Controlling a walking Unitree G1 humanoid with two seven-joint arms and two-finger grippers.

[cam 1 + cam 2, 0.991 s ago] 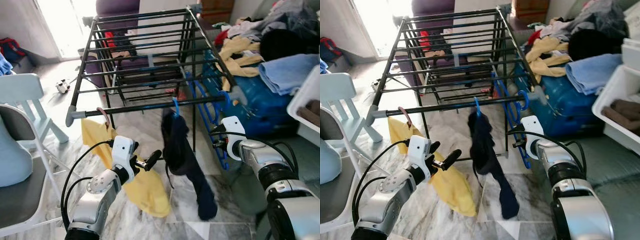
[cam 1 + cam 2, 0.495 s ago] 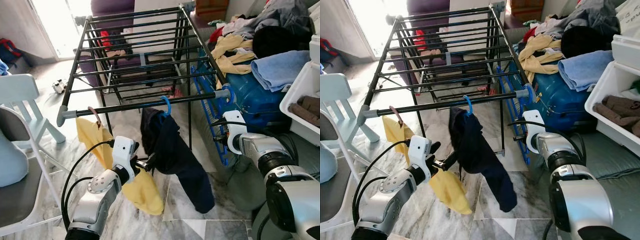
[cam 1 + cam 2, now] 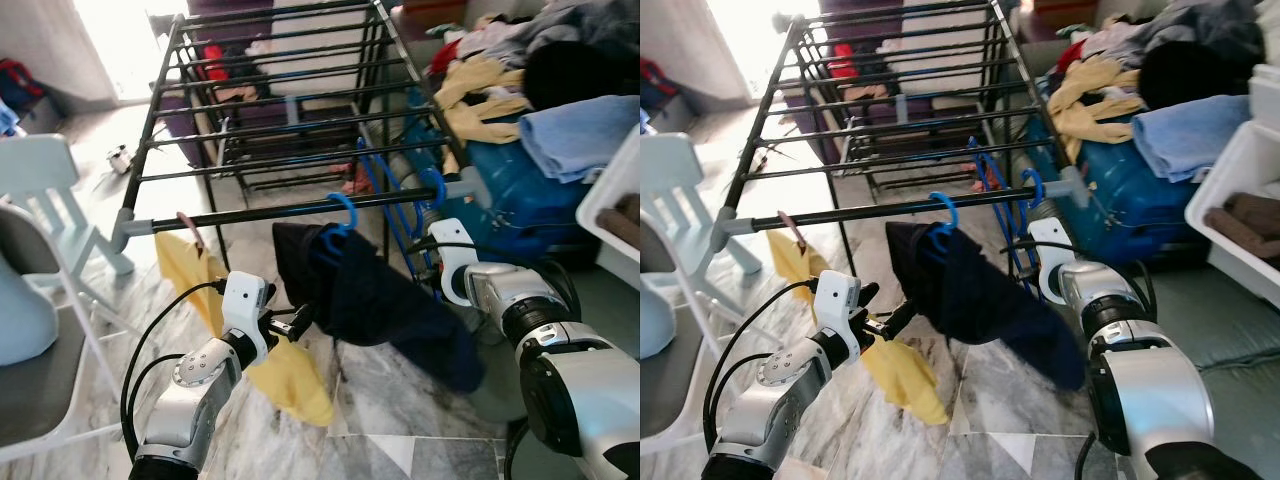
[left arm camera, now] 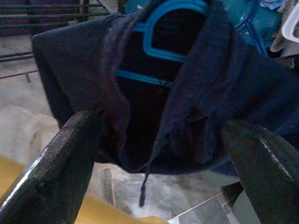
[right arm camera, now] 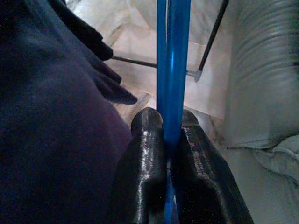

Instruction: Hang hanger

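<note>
A dark navy garment (image 3: 385, 300) hangs on a blue hanger (image 3: 342, 212) hooked over the front rail of the black drying rack (image 3: 250, 216). The cloth is swung out to the right. My left gripper (image 3: 303, 319) is open at the garment's lower left edge. The left wrist view has its fingers (image 4: 60, 158) spread wide before the garment (image 4: 210, 93) and its blue hanger (image 4: 159, 28). My right gripper (image 5: 169, 126) is shut on the bar of another blue hanger (image 5: 173, 70), which hangs at the rack's right end (image 3: 428, 196).
A yellow garment (image 3: 195, 275) hangs from a pink hook on the same rail, to the left. A white chair (image 3: 45, 190) stands at the left. A blue suitcase (image 3: 520, 190), piled clothes (image 3: 560, 130) and a white bin (image 3: 615, 200) crowd the right.
The navy garment has swung from hanging straight down out to the right, toward my right arm. My left gripper now sits at its edge. The camera has shifted slightly.
</note>
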